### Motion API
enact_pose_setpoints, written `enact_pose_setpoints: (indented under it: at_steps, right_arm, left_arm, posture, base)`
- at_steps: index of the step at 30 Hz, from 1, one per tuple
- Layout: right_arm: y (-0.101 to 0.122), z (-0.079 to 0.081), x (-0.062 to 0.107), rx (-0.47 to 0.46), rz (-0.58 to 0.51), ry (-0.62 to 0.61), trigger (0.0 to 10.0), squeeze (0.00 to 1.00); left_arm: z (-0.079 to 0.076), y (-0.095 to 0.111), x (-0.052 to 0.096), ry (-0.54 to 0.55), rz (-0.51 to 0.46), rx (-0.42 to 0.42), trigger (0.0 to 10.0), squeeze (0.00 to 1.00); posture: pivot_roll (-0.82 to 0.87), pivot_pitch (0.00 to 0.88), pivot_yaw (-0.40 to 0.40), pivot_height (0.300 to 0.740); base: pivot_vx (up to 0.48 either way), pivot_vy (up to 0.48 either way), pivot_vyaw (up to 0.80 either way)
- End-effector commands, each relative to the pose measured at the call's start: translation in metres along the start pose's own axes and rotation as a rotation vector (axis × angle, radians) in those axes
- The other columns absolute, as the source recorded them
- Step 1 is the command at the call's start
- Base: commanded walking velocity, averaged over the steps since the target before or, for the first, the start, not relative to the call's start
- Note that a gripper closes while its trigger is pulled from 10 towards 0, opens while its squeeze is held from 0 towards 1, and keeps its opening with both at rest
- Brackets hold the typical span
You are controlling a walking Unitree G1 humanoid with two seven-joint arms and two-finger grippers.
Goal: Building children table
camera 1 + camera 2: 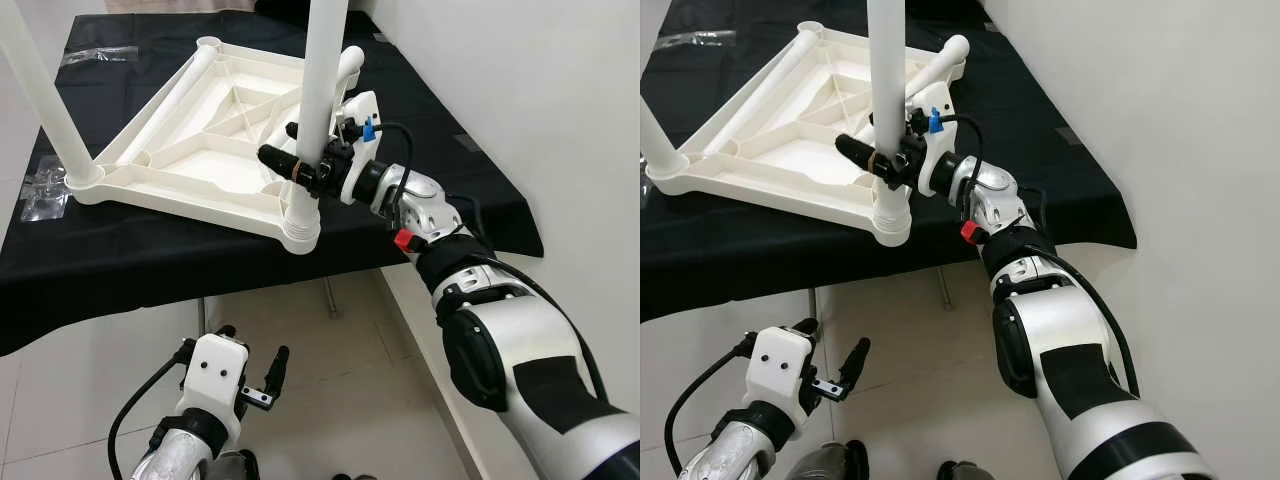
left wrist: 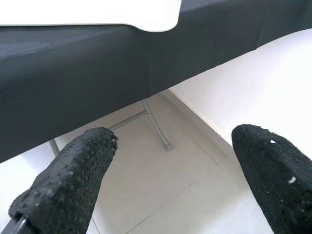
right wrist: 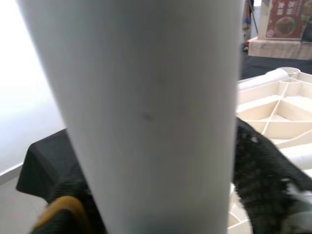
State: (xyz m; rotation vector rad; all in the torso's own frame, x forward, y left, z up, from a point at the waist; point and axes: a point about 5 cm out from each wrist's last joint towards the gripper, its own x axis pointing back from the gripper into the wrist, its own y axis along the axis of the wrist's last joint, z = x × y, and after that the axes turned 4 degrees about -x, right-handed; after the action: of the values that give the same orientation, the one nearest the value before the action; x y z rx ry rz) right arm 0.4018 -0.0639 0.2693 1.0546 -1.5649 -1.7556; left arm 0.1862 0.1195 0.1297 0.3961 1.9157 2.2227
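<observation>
Jaws of right gripper (image 1: 305,165) clamped round upright white leg (image 1: 322,90) seated in near corner socket of upturned tabletop (image 1: 190,160) on bench (image 1: 120,250), left gripper (image 1: 265,385) spread wide below; probably seating leg 2, next calling for firm downward twist.

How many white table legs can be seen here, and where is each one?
3. One leg stands upright in the near corner socket, held by the right gripper. Another leg stands in the left corner. A third leg lies at the far right corner. More may be hidden.
</observation>
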Motion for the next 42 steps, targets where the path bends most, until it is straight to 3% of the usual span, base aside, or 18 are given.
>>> enact_pose_setpoints:
  at_steps: [1,15,19,22,24,31,35,38,39,40,42]
  right_arm:
    - [0.002,0.002,-0.003,0.013,-0.004,0.002,0.0,0.00]
    - [-0.009,0.001,0.000,0.051,-0.008,-0.061,0.0,0.00]
    - [-0.011,-0.002,0.002,0.039,-0.024,-0.130,0.0,0.00]
    - [-0.013,-0.006,0.004,0.057,-0.028,-0.213,0.0,0.00]
    - [-0.018,-0.011,0.007,0.068,-0.010,-0.344,0.0,0.00]
    - [-0.026,-0.016,0.009,0.033,0.003,-0.533,0.0,0.00]
    - [-0.029,-0.018,0.011,0.069,0.018,-0.630,0.0,0.00]
    - [-0.032,-0.015,0.004,0.058,0.051,-0.872,0.0,0.00]
    - [-0.032,-0.015,0.004,0.058,0.051,-0.872,0.0,0.00]
    - [-0.030,-0.013,0.002,0.047,0.046,-1.042,0.0,0.00]
    - [-0.030,-0.012,0.001,0.033,0.040,-1.097,0.0,0.00]
  left_arm:
    - [-0.002,0.000,0.003,0.001,0.000,-0.001,10.0,0.00]
    - [-0.001,0.001,0.001,0.001,-0.003,-0.001,10.0,0.00]
    - [-0.001,0.001,0.000,0.001,-0.005,-0.002,10.0,0.00]
    - [0.000,0.001,-0.001,0.002,-0.006,-0.003,10.0,0.00]
    - [0.001,0.001,-0.001,0.004,-0.008,-0.001,10.0,0.00]
    - [0.001,0.002,-0.001,0.003,-0.010,-0.003,10.0,0.00]
    - [0.002,0.002,-0.001,0.006,-0.008,-0.002,10.0,0.00]
    - [0.002,0.001,-0.001,0.004,-0.006,-0.005,10.0,0.00]
    - [0.002,0.001,-0.001,0.004,-0.006,-0.005,10.0,0.00]
    - [0.002,0.001,-0.001,0.004,-0.005,-0.006,10.0,0.00]
    - [0.002,0.000,-0.001,0.004,-0.005,-0.006,10.0,0.00]
  posture:
    - [0.17,0.149,-0.145,0.740]
    - [0.16,0.158,-0.142,0.740]
    - [0.16,0.161,-0.141,0.740]
    - [0.16,0.164,-0.137,0.740]
    - [0.16,0.165,-0.137,0.740]
    - [0.16,0.164,-0.137,0.740]
    - [0.16,0.163,-0.135,0.740]
    - [0.15,0.154,-0.133,0.740]
    - [0.15,0.154,-0.133,0.740]
    - [0.15,0.151,-0.135,0.740]
    - [0.15,0.151,-0.135,0.740]
  base:
    - [0.000,0.000,0.00]
    - [0.000,0.000,0.00]
    - [0.000,0.000,0.00]
    - [0.000,0.000,0.00]
    - [0.000,0.000,0.00]
    - [0.000,0.000,0.00]
    - [0.000,0.000,0.00]
    - [0.000,0.000,0.00]
    - [0.000,0.000,0.00]
    - [0.000,0.000,0.00]
    - [0.000,0.000,0.00]
